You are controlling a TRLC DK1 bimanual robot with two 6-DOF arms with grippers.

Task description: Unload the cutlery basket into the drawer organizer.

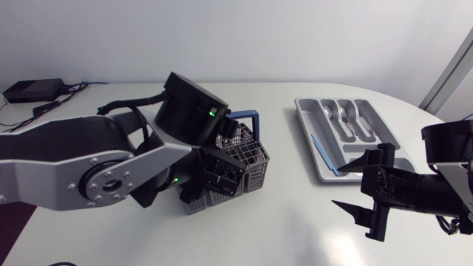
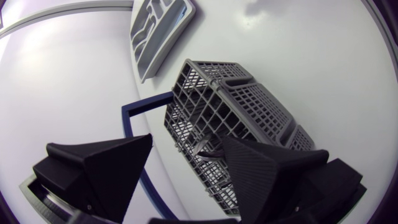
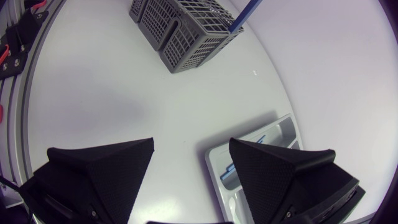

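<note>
The unloading is standing part-way through. The drawer organizer (image 1: 304, 118) at the right of the desk (image 1: 295, 229) is already holding a few spoons (image 1: 347, 117) in its far compartments and a slim blue item (image 1: 322, 151) along its left slot. The cutlery basket (image 1: 247, 166) near the middle is not looking emptied yet: in the left wrist view a bit of metal cutlery (image 2: 208, 149) is showing through the grey mesh. The left pincer (image 2: 186, 148) is hovering right over the basket with its fingers spread wide and gripping nothing, one finger beside the blue handle (image 2: 134, 121) and the other over the basket's cells. The right pincer (image 1: 344, 185) is hanging by the organizer's near end, likewise wide and carrying nothing. By my judgement the step in hand is picking the next piece out — how many pieces are lying inside I cannot tell, since the left arm is covering much of the basket.
</note>
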